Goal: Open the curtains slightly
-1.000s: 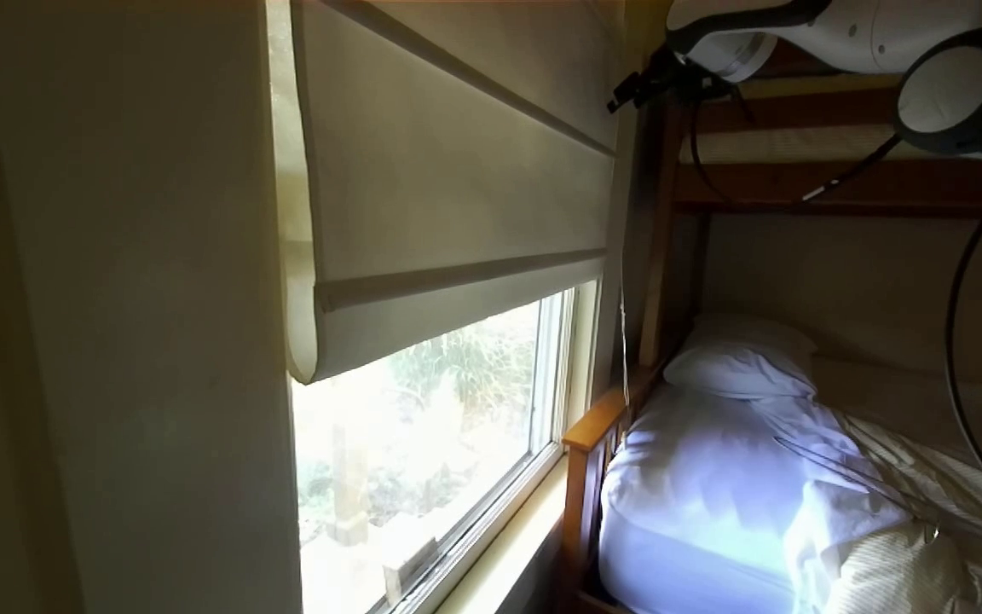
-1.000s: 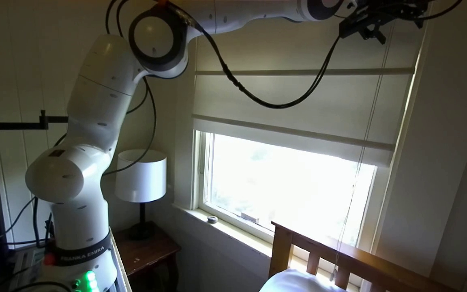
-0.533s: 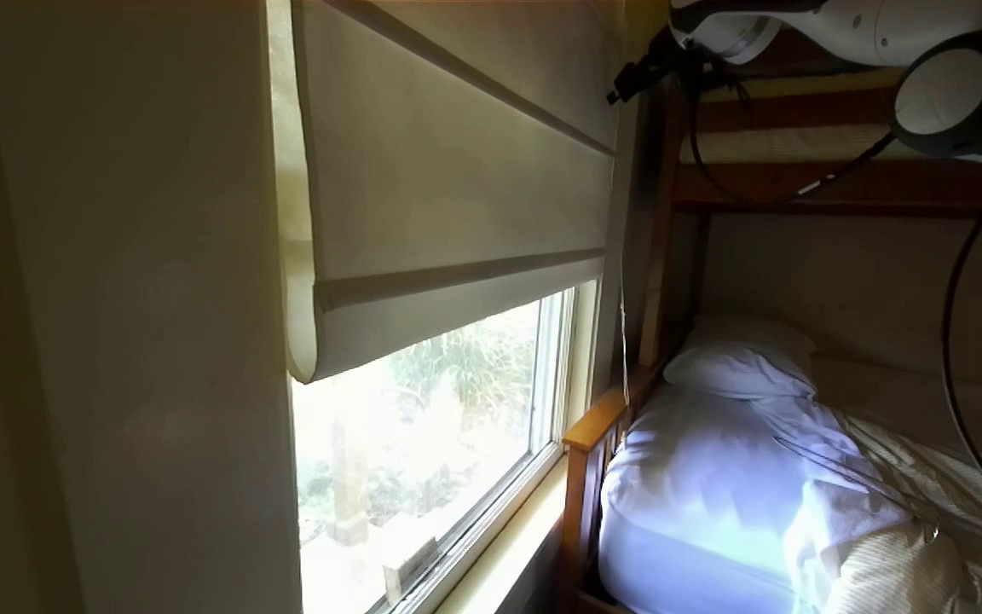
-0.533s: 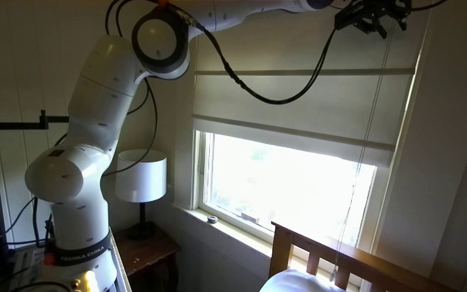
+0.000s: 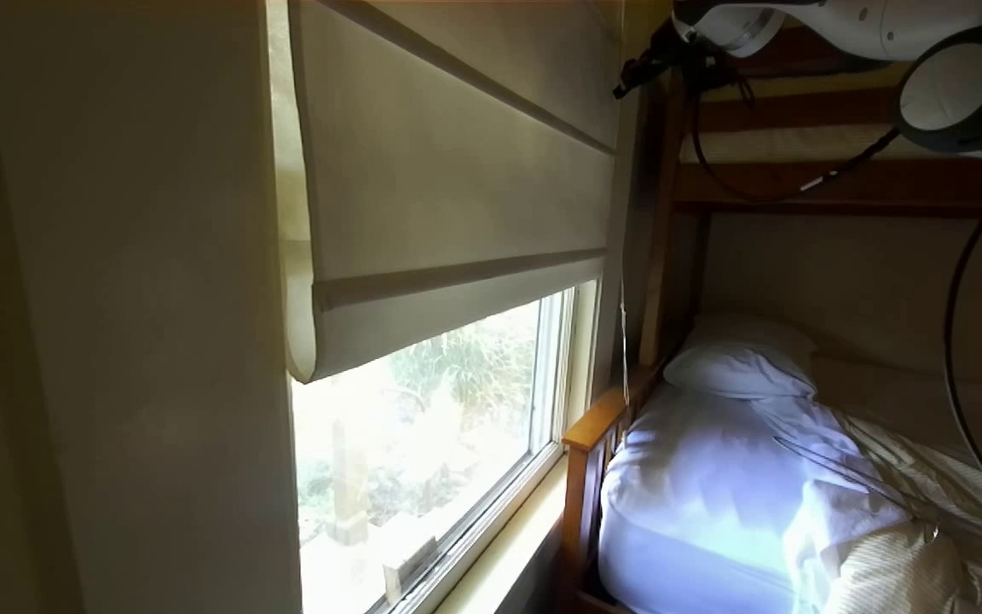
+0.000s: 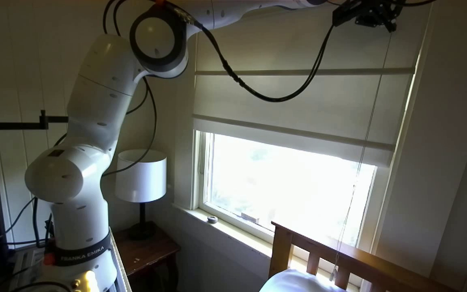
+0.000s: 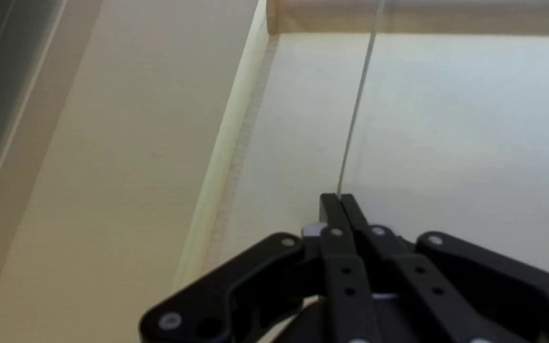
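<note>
The curtains are a wide tan shade [image 5: 457,179] covering the upper part of the window, its lower hem hanging straight above bare glass in both exterior views. A thin pull cord [image 6: 373,107] runs down in front of the shade [image 6: 282,95]. High up by the shade, the black gripper [image 6: 391,28] is at the cord's upper stretch. In the wrist view the gripper [image 7: 340,196] has its fingertips pressed together, and the cord [image 7: 360,90] goes straight in between them. The jaws are shut on that cord. The cord's upper end does not show.
A wooden bed end [image 6: 339,253] stands below the window, with the cord's lower end hanging beside it. White bedding [image 5: 713,477] lies on the bed. A lamp [image 6: 141,178] stands near the arm's base. A black cable [image 6: 274,98] loops beneath the forearm.
The jaws, apart a second ago, have closed on the cord. The gripper has risen a little, and the cord's strands beneath it have come together. The shade stays at the same height.
</note>
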Tool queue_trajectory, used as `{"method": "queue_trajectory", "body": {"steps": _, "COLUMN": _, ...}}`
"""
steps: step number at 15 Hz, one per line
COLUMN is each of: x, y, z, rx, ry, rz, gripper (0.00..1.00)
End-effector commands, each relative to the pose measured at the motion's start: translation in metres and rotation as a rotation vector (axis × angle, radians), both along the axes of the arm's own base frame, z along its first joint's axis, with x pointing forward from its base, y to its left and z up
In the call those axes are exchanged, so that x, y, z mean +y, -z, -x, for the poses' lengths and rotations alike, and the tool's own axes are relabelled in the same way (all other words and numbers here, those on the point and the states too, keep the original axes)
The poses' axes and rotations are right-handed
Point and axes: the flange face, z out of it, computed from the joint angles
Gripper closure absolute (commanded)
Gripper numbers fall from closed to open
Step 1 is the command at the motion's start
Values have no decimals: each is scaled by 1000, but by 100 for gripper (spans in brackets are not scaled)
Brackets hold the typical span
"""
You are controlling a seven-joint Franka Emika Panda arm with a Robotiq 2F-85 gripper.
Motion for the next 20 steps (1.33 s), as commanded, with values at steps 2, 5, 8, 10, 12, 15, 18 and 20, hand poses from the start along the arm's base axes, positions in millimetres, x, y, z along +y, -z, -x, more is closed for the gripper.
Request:
{"method": "queue_trajectory", "body": {"steps": 2, "x": -3, "y": -4, "z": 8, "rx": 8, "ry": -2, "rz": -9, "gripper": 100}}
{"method": "queue_trajectory", "body": {"steps": 5, "x": -21, "y": 16, "z": 19, "rx": 67, "ry": 47, "rz": -9, "gripper": 100}}
{"method": "queue_trajectory", "body": {"steps": 8, "x": -40, "y": 51, "z": 28, "rx": 136, "ry": 101, "rz": -53, "gripper": 100}}
{"method": "queue_trajectory", "body": {"steps": 10, "x": -44, "y": 62, "z": 33, "rx": 142, "ry": 124, "rz": -95, "gripper": 100}}
{"method": "queue_trajectory", "body": {"steps": 12, "x": -40, "y": 70, "z": 36, "rx": 134, "ry": 129, "rz": -138, "gripper": 100}}
{"method": "queue_trajectory", "body": {"steps": 15, "x": -32, "y": 82, "z": 39, "rx": 124, "ry": 131, "rz": -199, "gripper": 100}}
{"method": "queue_trajectory", "body": {"steps": 18, "x": -31, "y": 92, "z": 47, "rx": 96, "ry": 163, "rz": -266, "gripper": 100}}
{"method": "queue_trajectory", "body": {"steps": 20, "x": -24, "y": 42, "z": 40, "rx": -11, "ry": 144, "rz": -184, "gripper": 98}}
